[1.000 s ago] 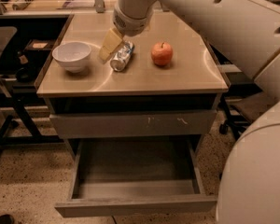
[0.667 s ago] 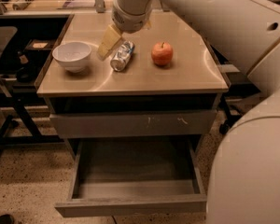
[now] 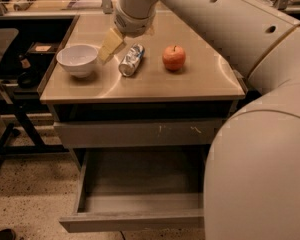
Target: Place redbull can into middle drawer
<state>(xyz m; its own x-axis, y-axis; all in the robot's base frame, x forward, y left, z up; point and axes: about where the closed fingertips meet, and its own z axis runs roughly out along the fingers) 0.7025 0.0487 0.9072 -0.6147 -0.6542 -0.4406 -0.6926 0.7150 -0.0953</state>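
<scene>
Since a second ago the gripper (image 3: 112,46) has drawn slightly up and to the left, away from the redbull can (image 3: 131,60), which has not shifted. The robot's pale arm (image 3: 260,164) now fills more of the right foreground.

Left of the redbull can stands a white bowl (image 3: 78,60), upright and apart from it. Between the bowl and the can hangs the gripper, just beside the can's upper left end and low over the cabinet top (image 3: 190,84). It is clear of the can, and it is open.

The redbull can lies on its side on the top, its far end tilted to the right. To the right of the can, near but apart, sits a red apple (image 3: 174,57).

Below the can a grey drawer front with white scuff marks (image 3: 140,133) is closed. Below that again the middle drawer (image 3: 130,220) is pulled out, and the arm hides its right end.
</scene>
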